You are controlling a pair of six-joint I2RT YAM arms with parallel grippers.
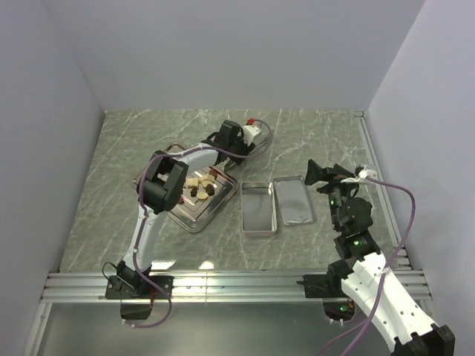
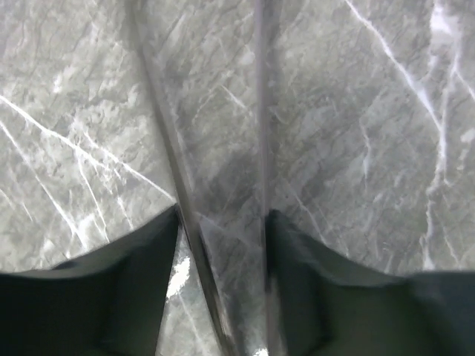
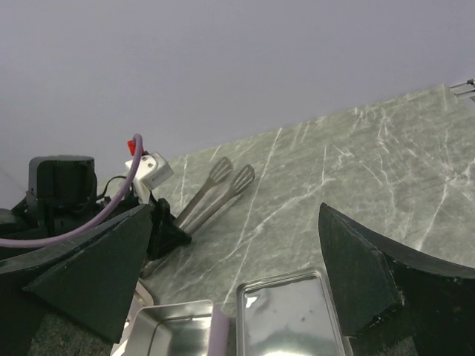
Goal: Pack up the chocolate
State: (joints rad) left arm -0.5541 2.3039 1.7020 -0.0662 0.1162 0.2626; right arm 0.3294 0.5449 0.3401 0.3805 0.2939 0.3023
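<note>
Several small chocolate pieces (image 1: pixel 199 185), dark brown and cream, lie on the ridged steel tray (image 1: pixel 185 216). To its right stands the open silver tin (image 1: pixel 260 208) (image 3: pixel 171 330), with its lid (image 1: pixel 293 200) (image 3: pixel 289 319) lying inside-up beside it. My left gripper (image 1: pixel 226 148) (image 2: pixel 223 215) reaches behind the tray and is closing on a pair of steel tongs (image 2: pixel 172 174) (image 3: pixel 215 189). Both tong arms run between its black fingers (image 2: pixel 148 282), which close in on them from each side. My right gripper (image 1: pixel 319 174) (image 3: pixel 236 209) hovers open near the lid, holding nothing.
Grey marble table top (image 1: pixel 133 148) with white walls on three sides. An aluminium rail (image 1: pixel 223 282) runs along the near edge, and another rail (image 1: pixel 375 170) runs down the right side. The left arm's purple cable (image 1: pixel 200 150) loops over the tray.
</note>
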